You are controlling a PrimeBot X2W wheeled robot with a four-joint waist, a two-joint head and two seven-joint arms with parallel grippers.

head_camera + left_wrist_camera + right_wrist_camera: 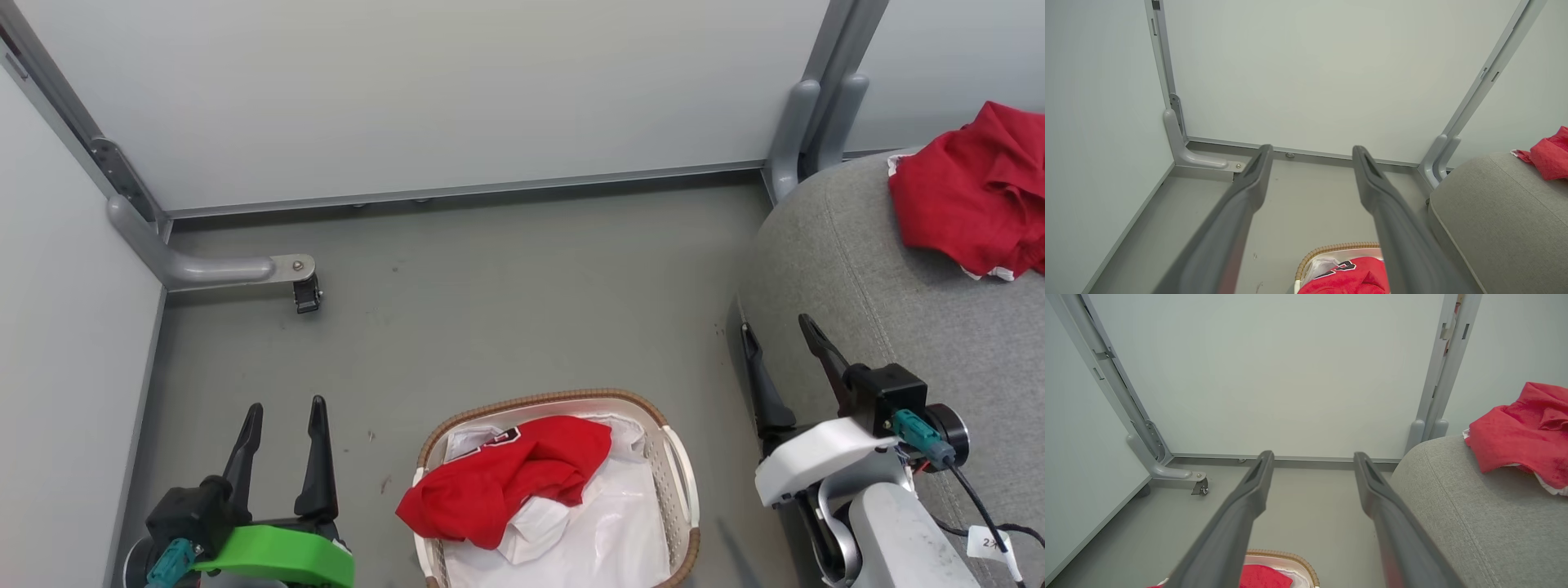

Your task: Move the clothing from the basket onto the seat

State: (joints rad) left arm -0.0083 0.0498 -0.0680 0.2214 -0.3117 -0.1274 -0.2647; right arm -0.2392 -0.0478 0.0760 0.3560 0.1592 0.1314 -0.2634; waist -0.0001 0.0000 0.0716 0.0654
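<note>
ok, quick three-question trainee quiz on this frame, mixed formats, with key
1. True or false: both red garments lie on the grey seat.
2. What lies under the lettered red garment in the basket? A) a towel B) a white liner C) nothing
3. Fill in: the left tool and right tool are both ____.
Key: 1 false, only the plain red garment does; 2 B; 3 open.

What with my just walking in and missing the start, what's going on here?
A two-armed robot is moving laundry. One plain red garment already lies on the grey sofa cushion. The lettered red garment is still in the white laundry basket on the floor. The left gripper and right gripper are both open and hold nothing.
</note>
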